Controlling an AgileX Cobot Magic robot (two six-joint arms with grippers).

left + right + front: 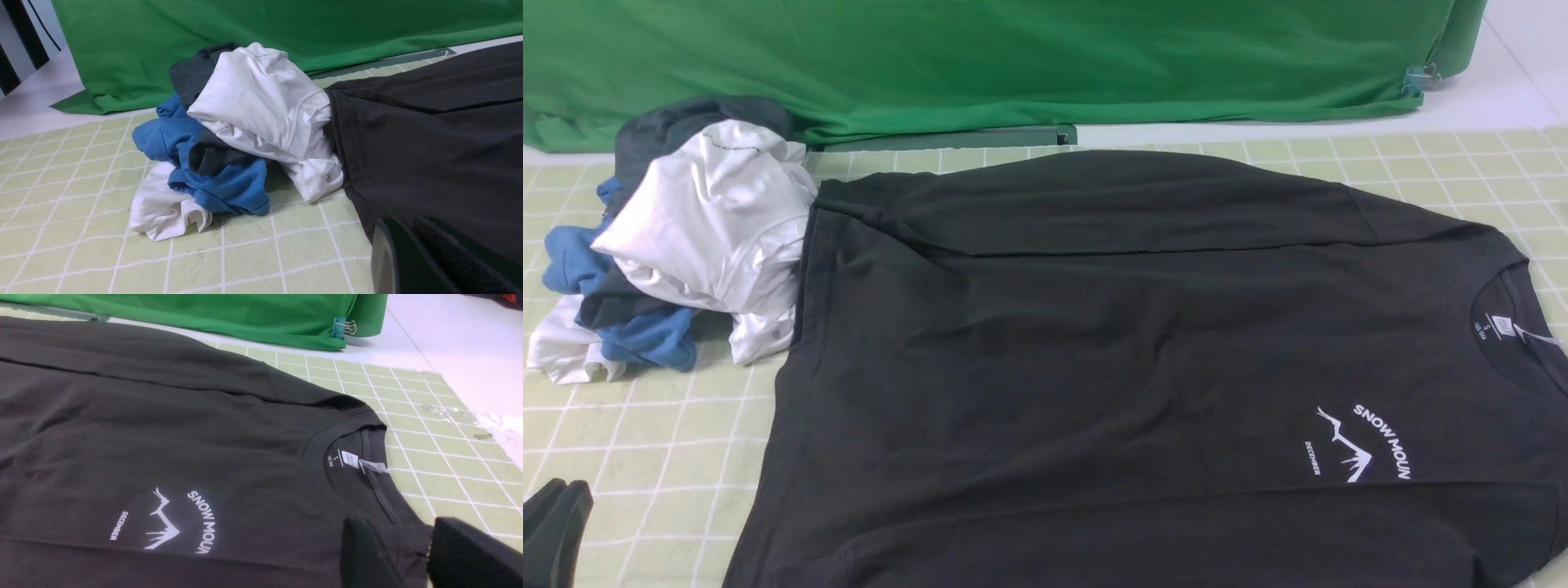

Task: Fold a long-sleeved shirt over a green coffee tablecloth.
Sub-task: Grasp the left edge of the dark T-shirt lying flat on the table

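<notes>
My left gripper (404, 230) mostly cropped, jaws unreadable; right gripper (402, 533) spread, held above long-sleeved shirt (1094, 343); garment pile (698, 237) against hem.

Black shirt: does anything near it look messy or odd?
Yes. A crumpled heap of white, blue and dark clothes sits against the hem of the black shirt on the checked tablecloth, while the shirt lies flat.

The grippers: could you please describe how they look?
Both are black. The left gripper has one finger with a glossy outer face and one with a textured pad. The right gripper shows two blocky matte fingers. No cables or markings show.
</notes>
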